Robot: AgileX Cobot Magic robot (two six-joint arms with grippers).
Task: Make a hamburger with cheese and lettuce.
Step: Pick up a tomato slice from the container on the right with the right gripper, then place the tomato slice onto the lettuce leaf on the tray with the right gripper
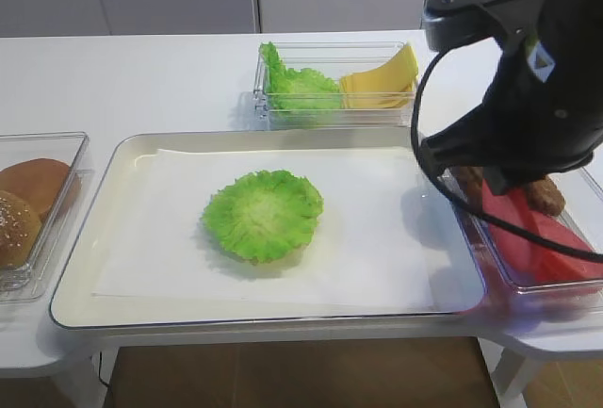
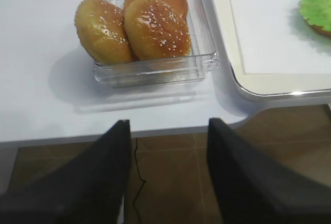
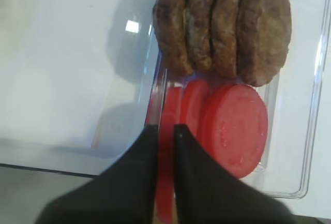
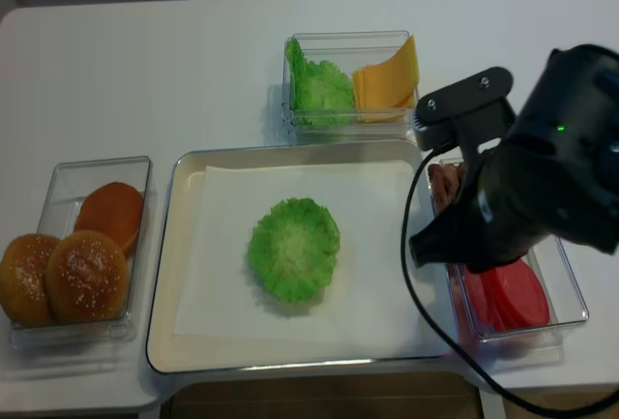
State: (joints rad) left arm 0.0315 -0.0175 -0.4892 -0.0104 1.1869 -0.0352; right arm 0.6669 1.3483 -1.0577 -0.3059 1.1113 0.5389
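Right gripper (image 3: 164, 129) is down in the clear plastic bin of red tomato slices (image 3: 235, 128) and dark brown patties (image 3: 223, 25) at the desk's right edge, jaws pinched narrow on the thin edge of one upright red slice (image 3: 164, 182). Left gripper (image 2: 165, 131) hangs off the desk's front-left edge, jaws wide, holding nothing, just short of the clear bin of sesame buns (image 2: 155, 27).

The hamburger so far is only the flat ruffled bright-green lettuce leaf (image 1: 263, 213) on top of a brown piece, mid-tray on the white paper liner (image 1: 377, 238) of the cream tray (image 1: 85, 229). The leaf looks light and floppy; likely slides on the brown piece if nudged.

Pale-yellow square cheese slices (image 1: 382, 78) stand in the clear bin at the desk's back edge, beside spare lettuce (image 1: 297, 83). Thin, smooth, probably stuck together; best taken by the raised top corner.

The gripped slice looks stiff but slick; an edge pinch may slip.

Room: bin walls are close around the right gripper, so a straight lift is safest. Tray is open all round the leaf.
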